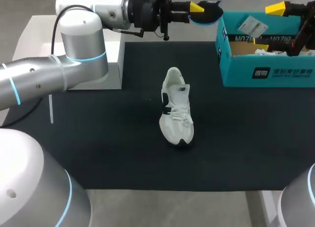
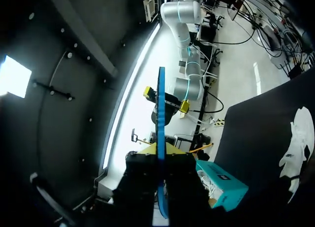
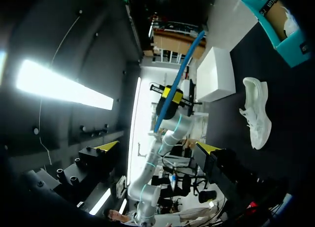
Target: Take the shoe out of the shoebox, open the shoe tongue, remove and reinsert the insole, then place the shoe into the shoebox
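A white shoe [image 1: 177, 106] lies on the black mat, toe towards the front edge, also seen in the right wrist view as the shoe [image 3: 258, 111]. My left gripper [image 1: 199, 13] hangs high over the back of the table, shut on a thin blue insole [image 1: 209, 14]. In the left wrist view the insole [image 2: 161, 113] stands edge-on between the yellow tips of my left gripper [image 2: 161, 150]. My right gripper [image 1: 269, 27] is over the teal shoebox [image 1: 266, 72], open wide and empty. Its own view shows my right gripper [image 3: 157, 147] facing the insole [image 3: 177, 84].
A white block [image 1: 115, 59] stands at the back left of the mat. The shoebox [image 3: 295, 52] sits at the back right, open, with something white and a paper card inside. The black mat [image 1: 108, 148] surrounds the shoe.
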`<state>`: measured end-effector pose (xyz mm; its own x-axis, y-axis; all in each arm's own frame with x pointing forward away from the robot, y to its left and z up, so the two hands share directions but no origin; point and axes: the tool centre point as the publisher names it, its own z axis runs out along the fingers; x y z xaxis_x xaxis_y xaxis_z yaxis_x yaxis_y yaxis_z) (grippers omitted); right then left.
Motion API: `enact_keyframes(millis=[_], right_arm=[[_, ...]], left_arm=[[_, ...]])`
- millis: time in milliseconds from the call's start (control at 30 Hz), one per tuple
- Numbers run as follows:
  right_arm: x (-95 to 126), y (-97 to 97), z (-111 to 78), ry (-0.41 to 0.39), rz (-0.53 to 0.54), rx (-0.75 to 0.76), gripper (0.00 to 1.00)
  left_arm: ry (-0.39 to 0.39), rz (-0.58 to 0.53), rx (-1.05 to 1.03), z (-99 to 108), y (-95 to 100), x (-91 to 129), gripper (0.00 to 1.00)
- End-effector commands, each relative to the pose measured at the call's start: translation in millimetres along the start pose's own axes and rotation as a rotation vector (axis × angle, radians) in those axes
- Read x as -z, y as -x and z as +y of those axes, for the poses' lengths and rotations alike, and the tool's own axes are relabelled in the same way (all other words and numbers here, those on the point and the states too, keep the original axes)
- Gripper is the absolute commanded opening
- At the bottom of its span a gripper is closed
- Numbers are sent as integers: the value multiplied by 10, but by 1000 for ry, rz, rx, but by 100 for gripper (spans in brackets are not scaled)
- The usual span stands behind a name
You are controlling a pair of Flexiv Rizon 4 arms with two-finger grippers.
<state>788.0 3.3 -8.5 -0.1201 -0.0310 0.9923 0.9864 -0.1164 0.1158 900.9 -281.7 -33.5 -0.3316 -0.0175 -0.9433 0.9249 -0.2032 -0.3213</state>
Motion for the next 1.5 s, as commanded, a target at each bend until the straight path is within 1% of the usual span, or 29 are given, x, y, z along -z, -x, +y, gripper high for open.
enact_keyframes(millis=[33,467,533,567,600,633,667,700,1100,1167,1200,1233,1267,1300,1333,1367,1400,1433,1467,1500], right_arm=[[-17,1,55,-35,-3,-1,100],[-17,1,55,-35,-3,-1,100],[-17,1,55,-35,-3,-1,100],[-17,1,55,-35,-3,-1,100],[-17,1,55,-35,-3,-1,100],[-17,1,55,-35,-3,-1,100],[-17,1,55,-35,-3,-1,100],[-17,1,55,-35,-3,-1,100],[-17,1,55,-35,-3,-1,100],[-17,1,55,-35,-3,-1,100],[-17,1,55,-35,-3,-1,100],[-17,1,55,-35,-3,-1,100],[-17,1,55,-35,-3,-1,100],[-17,1,55,-35,-3,-1,100],[-17,1,55,-35,-3,-1,100],[-17,1,55,-35,-3,-1,100],[-17,1,55,-35,-3,-1,100],[-17,1,55,-35,-3,-1,100],[-17,1,55,-35,-3,-1,100],[-17,1,55,-35,-3,-1,100]], left_arm=[[-13,-32,370,-38,48,-12,0],[-13,-32,370,-38,48,-12,0],[0,-77,716,-7,50,24,0],[-47,-157,852,9,63,45,0],[-130,-205,1004,5,69,61,0],[-221,-277,1092,0,78,71,0],[-246,-308,1131,0,91,84,0],[-293,-354,1101,-10,119,95,0],[-293,-354,1101,-10,119,95,0],[-254,-331,1352,-2,94,98,0],[-211,-313,1438,-3,84,98,0],[-208,-265,1532,-31,79,100,0],[-152,-229,1629,-58,75,102,0],[-133,-174,1635,-86,79,103,0],[-123,-139,1731,-128,100,105,0],[-80,-80,1779,-167,107,118,0],[-59,-55,1819,-185,124,133,0],[-36,-2,1895,-208,134,154,0],[-20,24,1938,-221,132,176,0],[23,54,2029,-230,126,196,0]])
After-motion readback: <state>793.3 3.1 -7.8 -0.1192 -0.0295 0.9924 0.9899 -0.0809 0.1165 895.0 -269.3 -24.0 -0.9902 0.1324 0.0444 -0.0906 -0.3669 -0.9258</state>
